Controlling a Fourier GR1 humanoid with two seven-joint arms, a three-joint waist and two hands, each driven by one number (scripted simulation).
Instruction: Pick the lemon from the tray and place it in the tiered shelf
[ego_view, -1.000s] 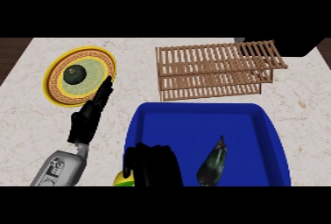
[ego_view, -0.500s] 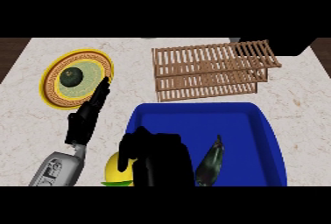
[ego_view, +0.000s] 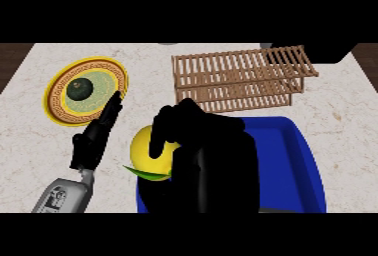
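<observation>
A yellow lemon (ego_view: 150, 149) with a green leaf is held up over the left end of the blue tray (ego_view: 299, 165). My right hand (ego_view: 203, 145) is shut on the lemon, its fingers curled over the fruit's right side, and it hides most of the tray's inside. The wooden tiered shelf (ego_view: 240, 77) stands behind the tray, toward the back right. My left hand (ego_view: 96, 137) rests open on the counter left of the tray, fingers pointing toward the plate.
A yellow patterned plate (ego_view: 63, 107) at the back left carries a dark green round fruit (ego_view: 80, 89). A dark object (ego_view: 325, 50) sits at the far right corner behind the shelf. Light marble counter lies left of the tray.
My right hand has risen with the lemon and moved up and forward toward the shelf, and now appears much larger. The dark item seen in the tray is now hidden. The left hand stayed still.
</observation>
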